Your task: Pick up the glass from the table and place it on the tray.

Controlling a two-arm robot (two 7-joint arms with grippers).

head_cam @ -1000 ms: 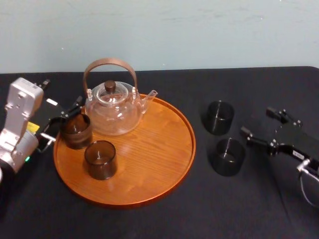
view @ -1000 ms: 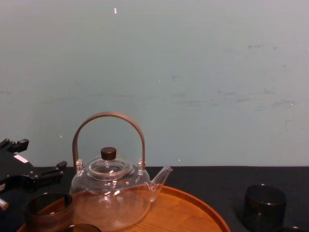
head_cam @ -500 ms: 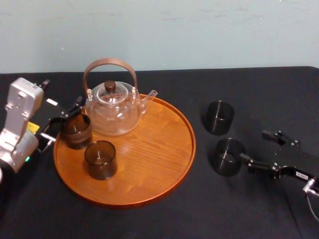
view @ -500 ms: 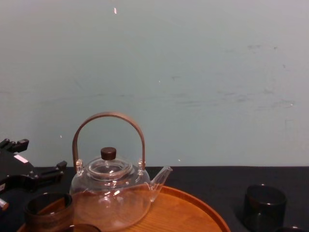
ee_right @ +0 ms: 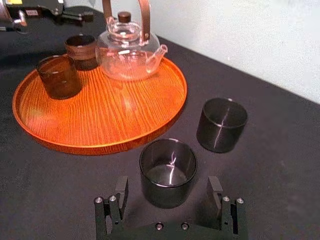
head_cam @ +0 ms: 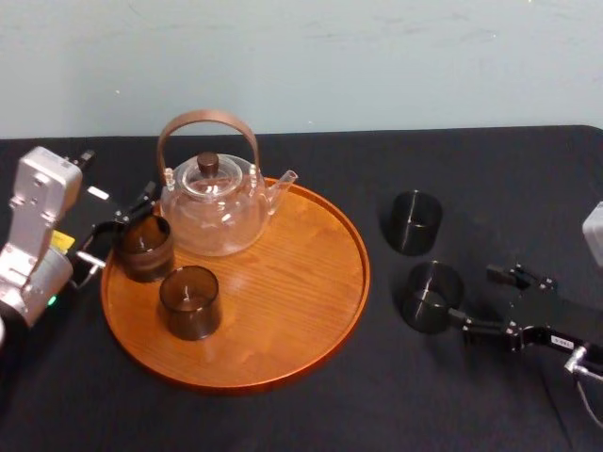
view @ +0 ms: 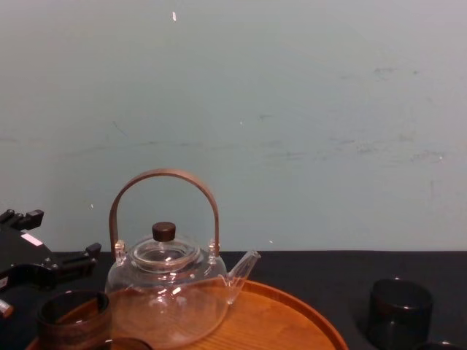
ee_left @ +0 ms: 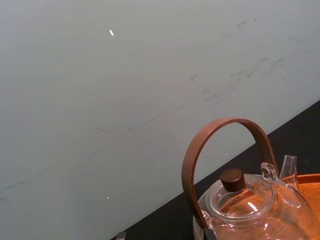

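On the surface [head_cam: 311, 414], at three o'clock of the tray [head_cam: 311, 311], found the glass [head_cam: 431, 297] upright, right at the mouth of the right claw [head_cam: 471, 296], spread wide and not gripping it. Noted a second dark glass [head_cam: 415, 222] at its twelve o'clock. Saw the left claw [head_cam: 122, 231] at the tray's nine o'clock, spread beside a tray glass [head_cam: 143, 247] near the teapot [head_cam: 212, 207].
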